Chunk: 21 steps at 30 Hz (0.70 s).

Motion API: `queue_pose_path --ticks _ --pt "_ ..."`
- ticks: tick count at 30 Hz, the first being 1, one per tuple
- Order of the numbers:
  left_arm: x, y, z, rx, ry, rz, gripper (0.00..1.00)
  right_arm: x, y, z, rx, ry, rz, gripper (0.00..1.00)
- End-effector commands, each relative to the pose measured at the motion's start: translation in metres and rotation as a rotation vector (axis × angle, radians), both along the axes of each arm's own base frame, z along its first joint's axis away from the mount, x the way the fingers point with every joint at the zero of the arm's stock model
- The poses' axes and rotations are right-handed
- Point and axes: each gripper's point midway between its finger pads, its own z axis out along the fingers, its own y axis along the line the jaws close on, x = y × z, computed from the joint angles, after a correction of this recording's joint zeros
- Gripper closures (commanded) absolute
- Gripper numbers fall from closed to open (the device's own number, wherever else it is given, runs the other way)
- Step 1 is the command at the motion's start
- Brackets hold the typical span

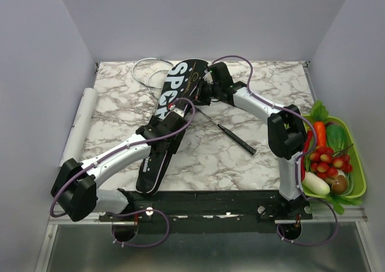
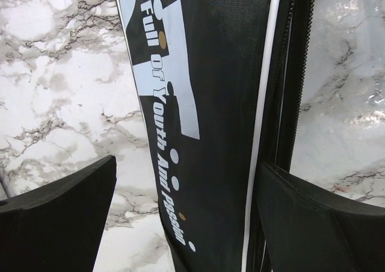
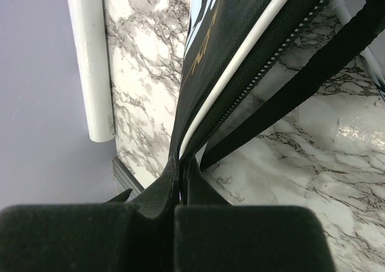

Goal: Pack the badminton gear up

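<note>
My right pincer (image 3: 177, 191) pinches the edge of the long black SPORT-lettered fabric racket bag (image 1: 174, 82); left pincer (image 2: 187, 163) gapes wide over it.

Looks like a robot test booth in a lab: plain grey walls (image 1: 42, 55) boxing in a marble-patterned table (image 1: 271, 85), a black mounting rail (image 1: 210, 210) at its near edge, a green tray (image 1: 363, 179) of vegetables (image 1: 328, 157).

Bag (image 1: 155, 166) at centre, racket stem (image 1: 237, 141) to its right, tray (image 1: 363, 183) far right, roll (image 1: 81, 124) far left
</note>
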Motion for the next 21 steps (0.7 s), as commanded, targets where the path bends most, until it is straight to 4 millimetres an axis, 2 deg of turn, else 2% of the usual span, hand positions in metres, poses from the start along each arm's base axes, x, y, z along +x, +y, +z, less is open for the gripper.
queue_pose_path --ticks 1,4,5,8,10,14,18,21 --pt "0.007 0.006 0.005 0.063 -0.018 0.038 0.02 -0.005 0.002 0.022 0.038 -0.008 0.037 0.99" --pt "0.011 0.01 0.008 0.094 -0.038 0.056 0.05 -0.009 0.003 0.025 0.045 0.0 0.059 0.99" --pt "0.012 0.01 0.009 0.099 -0.041 0.058 0.12 -0.012 0.003 0.026 0.046 0.002 0.067 0.99" --pt "0.016 0.012 0.013 0.119 -0.05 0.064 0.24 -0.017 0.001 0.027 0.043 0.001 0.081 0.99" --pt "0.017 0.012 0.012 0.132 -0.051 0.066 0.29 -0.02 -0.001 0.028 0.044 0.004 0.089 0.99" --pt "0.018 0.009 0.005 0.133 -0.03 0.061 0.3 -0.025 0.0 0.032 0.052 -0.002 0.113 0.99" --pt "0.02 0.005 0.002 0.123 -0.03 0.065 0.26 -0.028 0.0 0.034 0.058 0.0 0.132 0.99" --pt "0.023 0.002 -0.002 0.128 -0.027 0.056 0.38 -0.035 0.002 0.036 0.074 0.01 0.159 0.99"
